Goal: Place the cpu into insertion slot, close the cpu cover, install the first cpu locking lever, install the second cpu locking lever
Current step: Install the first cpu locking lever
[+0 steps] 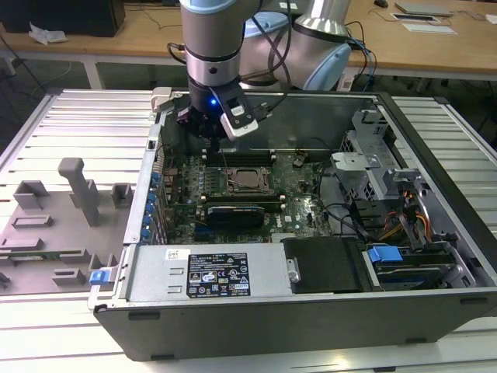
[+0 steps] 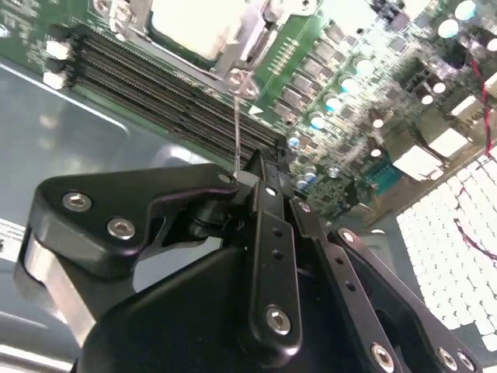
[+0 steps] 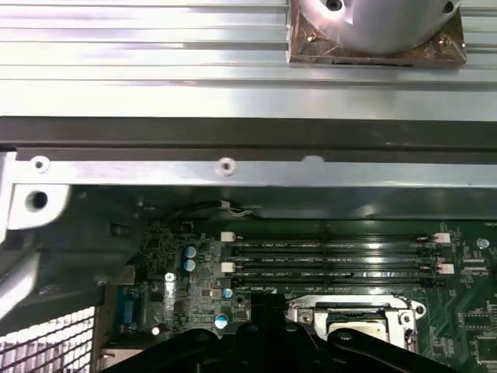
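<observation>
The cpu (image 2: pixel 190 27) shows its silvery top lying in the insertion slot (image 1: pixel 248 180) on the green board. The cpu cover (image 2: pixel 260 27) lies down around it as a metal frame, and the same cpu cover (image 3: pixel 349 309) appears in the first wrist view. A thin wire locking lever (image 2: pixel 236 124) rises from the socket's corner to my fingertips. My gripper (image 2: pixel 247 177) is shut on the lever's free end. In the exterior view the gripper (image 1: pixel 211 141) hangs just beyond the socket, toward the case's far wall.
Long black memory slots (image 3: pixel 334 256) run between the socket and the case's far wall (image 3: pixel 233 167). A long black card (image 1: pixel 233 211) lies on the near side of the socket. A drive cage (image 1: pixel 365 167) and cables stand at the exterior view's right. A grey fixture (image 1: pixel 78 190) sits outside at the left.
</observation>
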Available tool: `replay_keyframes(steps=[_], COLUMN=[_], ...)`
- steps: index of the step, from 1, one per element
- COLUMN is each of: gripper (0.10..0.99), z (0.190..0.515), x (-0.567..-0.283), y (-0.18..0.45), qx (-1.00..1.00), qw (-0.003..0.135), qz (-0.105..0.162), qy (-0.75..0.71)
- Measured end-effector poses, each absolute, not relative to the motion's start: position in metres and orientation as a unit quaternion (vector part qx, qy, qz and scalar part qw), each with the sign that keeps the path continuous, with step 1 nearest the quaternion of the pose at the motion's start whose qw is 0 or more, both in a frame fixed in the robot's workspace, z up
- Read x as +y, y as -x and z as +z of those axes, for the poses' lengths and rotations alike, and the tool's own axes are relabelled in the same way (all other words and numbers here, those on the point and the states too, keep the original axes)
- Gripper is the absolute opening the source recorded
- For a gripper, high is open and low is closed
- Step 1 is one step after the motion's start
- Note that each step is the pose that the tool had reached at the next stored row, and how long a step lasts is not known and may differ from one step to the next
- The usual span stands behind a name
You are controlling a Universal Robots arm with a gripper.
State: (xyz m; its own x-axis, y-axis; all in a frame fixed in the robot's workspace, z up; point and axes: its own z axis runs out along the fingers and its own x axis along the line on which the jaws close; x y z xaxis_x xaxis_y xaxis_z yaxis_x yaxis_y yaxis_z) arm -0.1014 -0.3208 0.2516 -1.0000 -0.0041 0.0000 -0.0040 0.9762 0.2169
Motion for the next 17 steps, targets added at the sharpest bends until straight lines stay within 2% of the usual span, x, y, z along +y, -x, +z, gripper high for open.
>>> replay_keyframes(steps=[9,11,14,16,17], gripper=[0.106,0.106,0.106,0.106,0.106], z=[0.252,0.251,0.251,0.251,0.251], x=[-0.321,-0.321,-0.321,-0.321,-0.321], y=[0.063,0.063,0.063,0.063,0.064], qx=[-0.994,-0.994,-0.994,-0.993,-0.992], qw=[0.0,-0.004,-0.026,-0.059,-0.071], qz=[-0.109,-0.108,-0.104,-0.101,-0.101], qy=[-0.002,-0.002,-0.005,-0.008,-0.01])
